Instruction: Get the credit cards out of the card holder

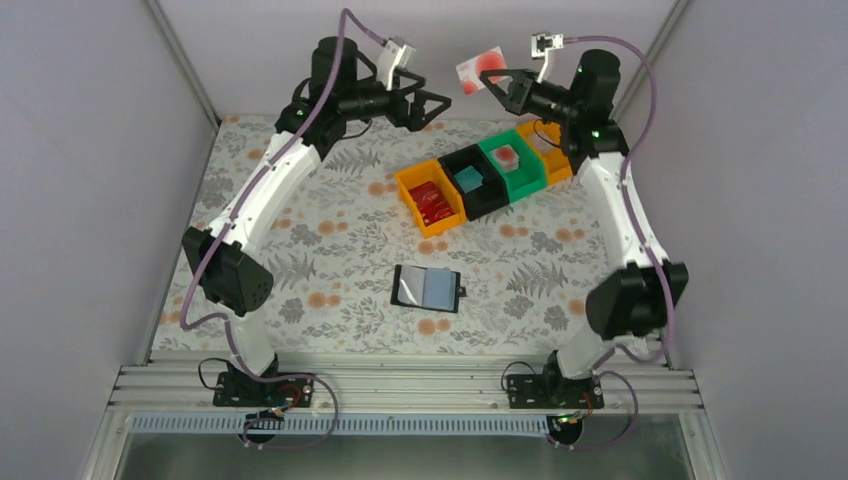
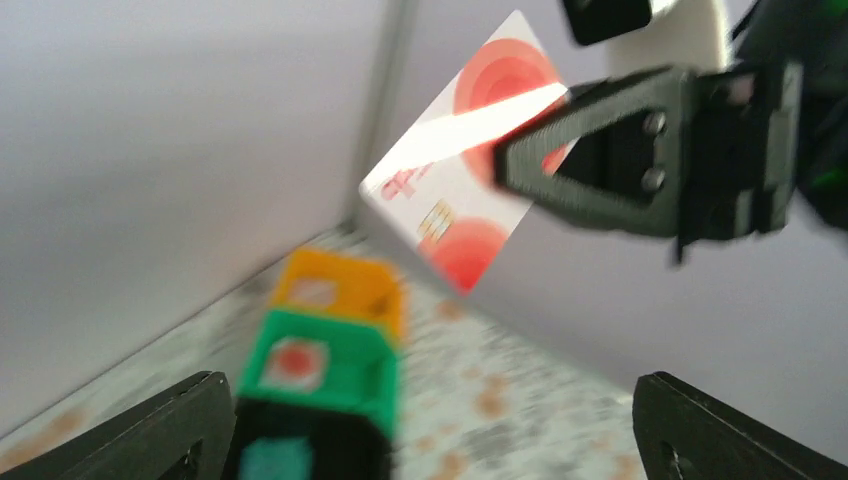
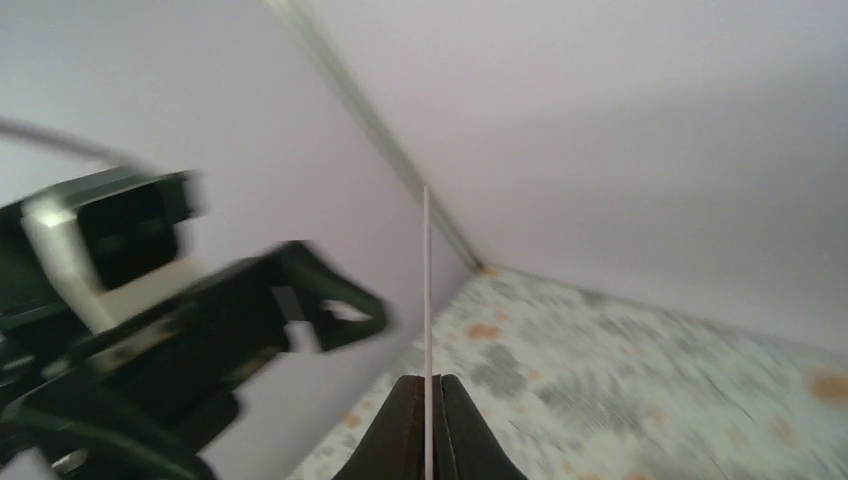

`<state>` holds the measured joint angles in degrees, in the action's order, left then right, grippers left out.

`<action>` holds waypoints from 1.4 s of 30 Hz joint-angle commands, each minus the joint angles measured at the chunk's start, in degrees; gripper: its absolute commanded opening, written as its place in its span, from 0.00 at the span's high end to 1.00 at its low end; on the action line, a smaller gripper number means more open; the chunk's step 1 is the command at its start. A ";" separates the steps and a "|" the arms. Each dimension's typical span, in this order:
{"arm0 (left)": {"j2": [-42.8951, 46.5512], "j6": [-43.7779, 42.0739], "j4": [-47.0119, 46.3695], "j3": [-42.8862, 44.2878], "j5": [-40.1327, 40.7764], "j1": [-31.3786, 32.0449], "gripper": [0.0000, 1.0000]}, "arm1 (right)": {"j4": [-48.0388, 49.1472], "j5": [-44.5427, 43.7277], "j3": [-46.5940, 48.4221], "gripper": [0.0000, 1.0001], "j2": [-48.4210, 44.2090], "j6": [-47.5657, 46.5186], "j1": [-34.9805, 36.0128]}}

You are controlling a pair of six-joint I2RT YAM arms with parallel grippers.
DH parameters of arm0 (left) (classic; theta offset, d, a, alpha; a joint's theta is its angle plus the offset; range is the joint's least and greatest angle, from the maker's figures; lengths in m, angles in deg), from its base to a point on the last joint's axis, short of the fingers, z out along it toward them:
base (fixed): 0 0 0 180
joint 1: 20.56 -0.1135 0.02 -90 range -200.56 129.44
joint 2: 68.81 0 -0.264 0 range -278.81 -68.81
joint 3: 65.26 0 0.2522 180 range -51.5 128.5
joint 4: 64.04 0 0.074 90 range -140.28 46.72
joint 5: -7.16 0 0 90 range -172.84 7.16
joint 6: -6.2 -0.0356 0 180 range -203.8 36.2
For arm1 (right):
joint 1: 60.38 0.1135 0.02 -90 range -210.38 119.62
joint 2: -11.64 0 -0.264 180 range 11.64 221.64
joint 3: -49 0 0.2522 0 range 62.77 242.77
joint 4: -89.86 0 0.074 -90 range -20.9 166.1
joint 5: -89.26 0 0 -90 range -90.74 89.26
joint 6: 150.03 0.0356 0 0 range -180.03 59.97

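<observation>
The card holder (image 1: 428, 288) lies open on the floral table, black with pale blue-grey inner faces and a small tab on its right edge. High at the back, my right gripper (image 1: 500, 88) is shut on one corner of a white credit card (image 1: 481, 70) with red circles. That card (image 2: 455, 195) faces the left wrist view, while the right wrist view catches it edge-on (image 3: 427, 280) between the pinched fingers (image 3: 405, 420). My left gripper (image 1: 432, 108) hovers just left of the card, open and empty, with its fingers (image 2: 190, 420) spread wide.
A row of bins runs diagonally at the back right: orange (image 1: 430, 200) with red items, black (image 1: 474, 180) with a teal item, green (image 1: 511, 160) with a red-and-white item, and a second orange bin (image 1: 552, 150). Grey walls close in on three sides.
</observation>
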<state>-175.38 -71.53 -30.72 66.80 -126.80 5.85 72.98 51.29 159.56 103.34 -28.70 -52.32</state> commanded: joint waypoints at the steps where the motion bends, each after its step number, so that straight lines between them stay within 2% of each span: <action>1: 0.67 -14.68 13.23 -5.17 25.28 -0.89 0.00 | -27.37 -1.90 3.15 0.96 12.16 -8.22 -6.55; 6: 3.69 -21.05 13.50 -13.15 32.07 -1.64 0.00 | -30.21 -9.70 7.04 0.96 21.04 -12.57 -10.78; 10: 5.18 -23.15 13.80 -18.48 33.31 -2.39 0.00 | -36.12 -17.31 17.77 0.96 28.87 -16.23 -10.71; 14: 6.13 -25.35 13.67 -23.02 33.66 -2.75 0.00 | -35.79 -21.18 20.08 0.96 33.35 -16.18 -10.98; 19: 5.74 -25.86 13.48 -27.16 33.86 -3.36 0.00 | -31.45 -26.75 20.53 0.96 34.41 -18.81 -10.56; 23: 4.96 -25.84 13.24 -27.66 33.50 -3.78 0.00 | -32.71 -31.13 23.37 0.96 36.26 -22.31 -10.06; 28: 3.78 -26.01 13.05 -27.67 33.13 -3.91 0.00 | -29.63 -36.04 18.60 0.96 33.98 -23.88 -6.92; 32: 3.07 -25.66 13.08 -27.72 32.72 -3.83 0.00 | -25.74 -38.00 17.83 0.96 36.23 -22.10 -7.86; 38: 3.10 -25.83 13.06 -28.01 33.03 -3.89 0.00 | -27.24 -32.68 23.71 0.96 40.74 -24.50 -8.31; 42: 3.12 -25.89 13.06 -28.40 32.87 -3.85 0.00 | -26.56 -31.16 20.86 0.96 41.03 -24.31 -8.76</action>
<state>-171.84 -96.86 -17.20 39.09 -93.82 2.16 44.98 17.96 180.89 144.08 -52.17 -60.48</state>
